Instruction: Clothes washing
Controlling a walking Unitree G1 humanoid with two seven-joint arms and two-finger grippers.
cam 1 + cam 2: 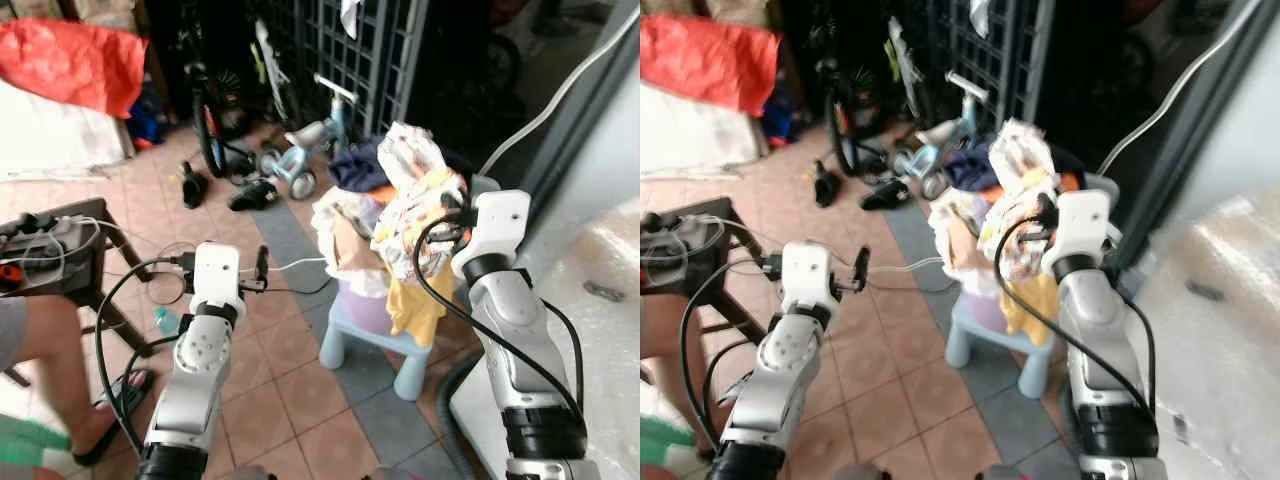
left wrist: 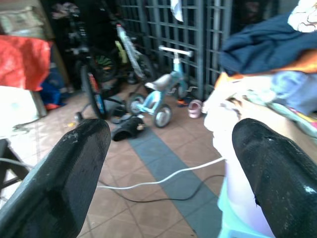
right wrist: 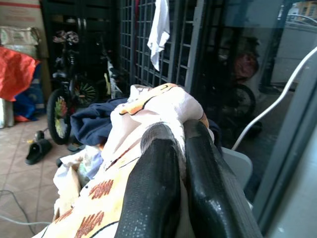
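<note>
Our right hand is raised at about two o'clock in the head view, its two black fingers pressed together and clamped on a fold of the white and orange printed garment. That garment is lifted off the top of the laundry pile. In the right wrist view the cloth bunches over and around the fingertips, orange print running down its side.

The pile sits heaped in a pale purple basket, which stands on a small light blue stool on the tiled floor, just right of centre. A dark navy garment lies at the pile's twelve o'clock side, and a yellow cloth hangs down at five o'clock, against our right forearm.

Our left hand is held out at about nine o'clock from the pile, well apart from it, fingers spread wide and holding nothing.

A white cable trails across the floor toward the stool. Behind, at twelve o'clock, stand a small blue tricycle and a bicycle against a dark metal grille. At nine o'clock there is a dark wooden bench with gear on it, and a person's bare leg beside it.
</note>
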